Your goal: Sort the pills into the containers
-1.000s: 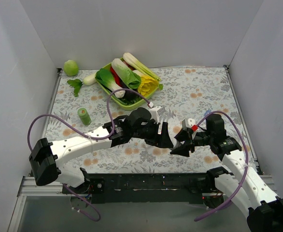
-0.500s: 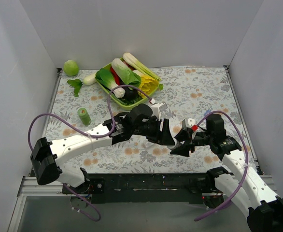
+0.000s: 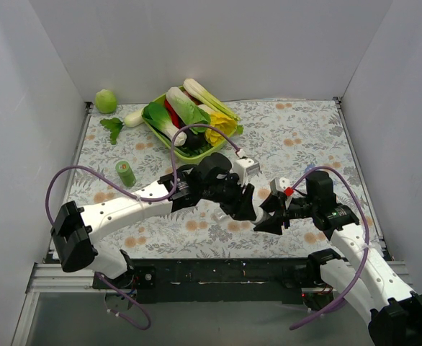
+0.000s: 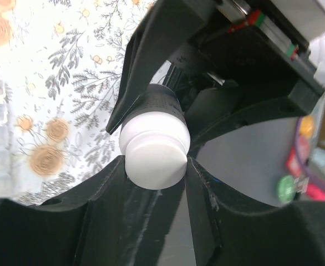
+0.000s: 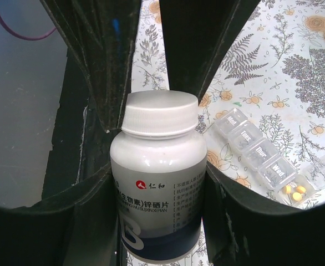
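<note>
My right gripper (image 5: pixel 158 166) is shut on a white pill bottle (image 5: pixel 157 188) with a grey-blue label and holds it tilted by the body. My left gripper (image 4: pixel 154 166) has its fingers on either side of the bottle's white cap (image 4: pixel 154 158), touching it. In the top view the two grippers meet at the table's near middle, left gripper (image 3: pixel 256 205) against right gripper (image 3: pixel 270 214), and the bottle is hidden there. The clear pill-organiser strip (image 5: pixel 258 156) lies on the floral cloth to the left of the bottle. One compartment holds yellow pills (image 5: pixel 293 192).
A green tray (image 3: pixel 153 128) of vegetables stands at the back middle. A green ball (image 3: pixel 106 100) and a white radish (image 3: pixel 133 117) lie at the back left. A small green cylinder (image 3: pixel 125 173) stands on the left. White walls close in three sides.
My left gripper has turned in place, beside the right gripper, and its fingers now sit around the bottle's cap. The right arm has stayed in place with the bottle.
</note>
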